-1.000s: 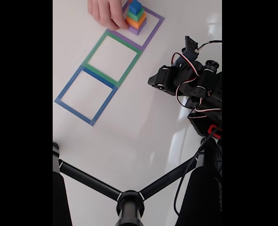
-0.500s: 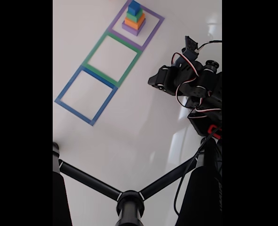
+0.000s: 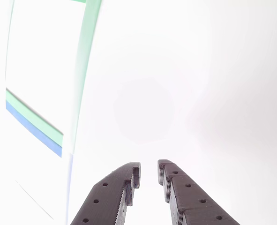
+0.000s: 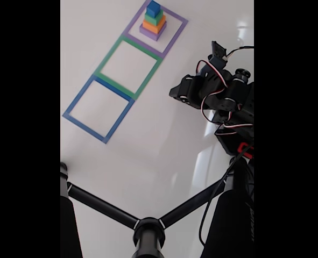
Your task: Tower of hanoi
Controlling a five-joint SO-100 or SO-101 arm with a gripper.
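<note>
Inside the purple taped square outline (image 4: 157,27) on the white surface (image 4: 148,156), the untouched stack of four matte plastic square blocks (image 4: 153,21), blue topmost; well apart from that outline, the empty black tool (image 3: 149,176), narrowly parted; every move left.

Blocks: four, stacked in one tower (image 4: 154,21). One blue block (image 4: 154,8) on top, one green block (image 4: 154,17) under it, one orange block (image 4: 155,24) next, one purple block (image 4: 152,32) at the bottom.

Taped square outlines on the table: three in a row. One purple outline (image 4: 176,33), one green outline (image 4: 109,55), one blue outline (image 4: 78,100).

Arms: one arm (image 4: 218,94). Gripper (image 3: 149,174) fingers: two, seen in the other view.

Black tripod-like stand (image 4: 148,231): one, two legs visible.
</note>
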